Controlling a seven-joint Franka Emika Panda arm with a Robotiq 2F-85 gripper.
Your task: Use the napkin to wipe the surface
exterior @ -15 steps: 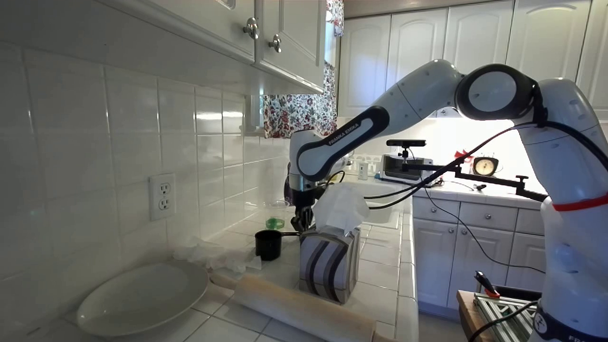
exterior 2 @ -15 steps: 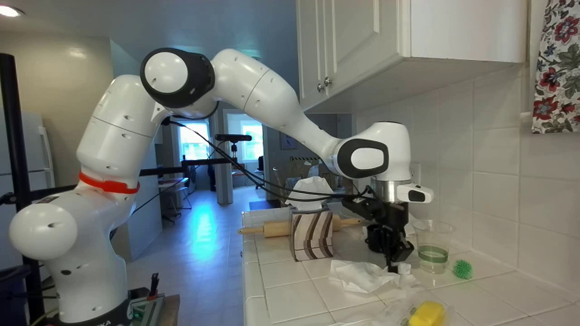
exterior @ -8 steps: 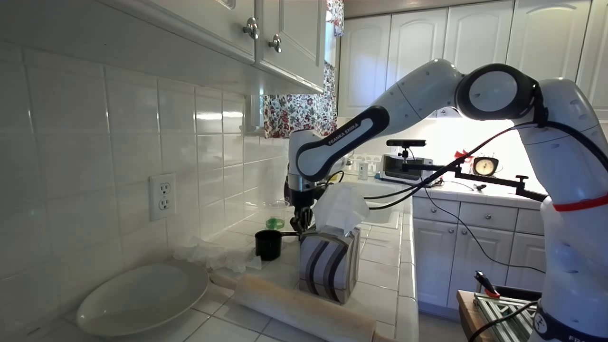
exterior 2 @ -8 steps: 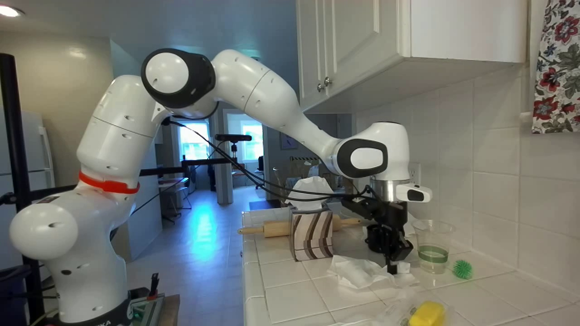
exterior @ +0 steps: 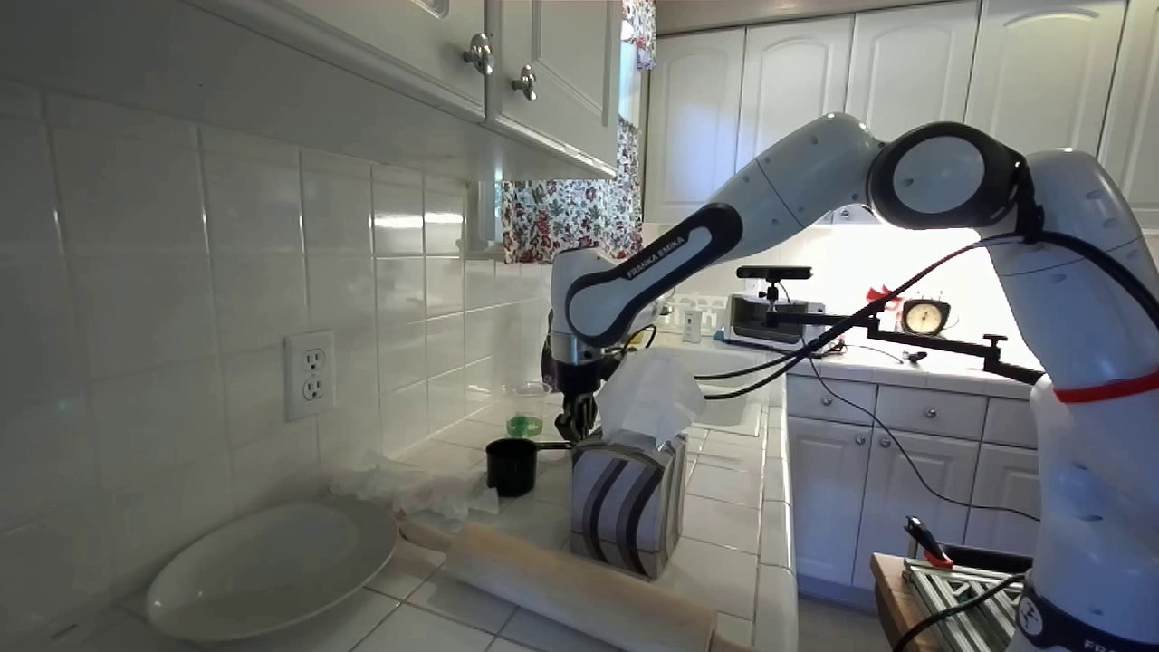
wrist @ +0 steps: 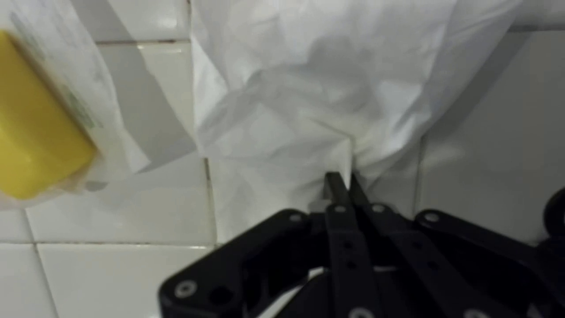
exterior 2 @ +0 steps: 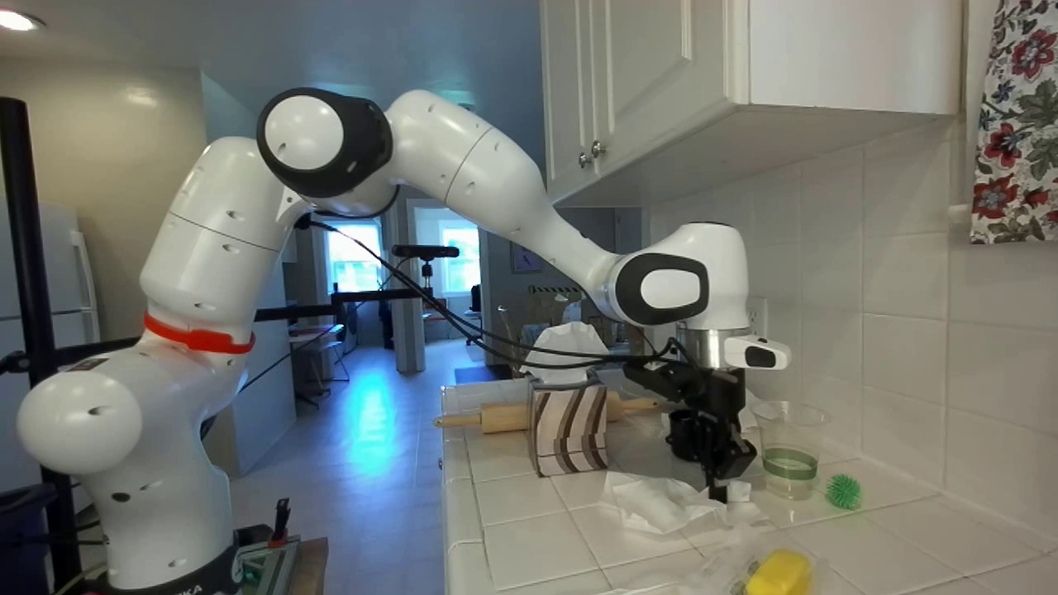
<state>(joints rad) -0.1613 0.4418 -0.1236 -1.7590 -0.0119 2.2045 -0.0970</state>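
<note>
The napkin [exterior 2: 657, 504] is a crumpled white sheet lying on the white tiled worktop [exterior 2: 529, 537]. In the wrist view the napkin [wrist: 309, 97] spreads ahead of and under the fingertips. My gripper [wrist: 345, 179] is shut on a fold of it, with the white edge pinched between the two black fingertips. In an exterior view the gripper [exterior 2: 717, 492] points down, its tips at the napkin's right part, close to the tiles. In an exterior view the gripper [exterior: 577, 426] is partly behind the tissue box, and the napkin is hidden there.
A striped tissue box [exterior: 625, 507], black cup [exterior: 512, 468], rolling pin [exterior: 579, 589], white oval dish [exterior: 272, 570] and crumpled white tissue [exterior: 407, 489] share the worktop. A clear cup [exterior 2: 789, 454], green spiky ball [exterior 2: 844, 492] and yellow object [exterior 2: 779, 573] are near the gripper.
My gripper has shifted only very slightly, a little one way and back, low over the worktop. The napkin's folds shifted with it. Nothing else moved.
</note>
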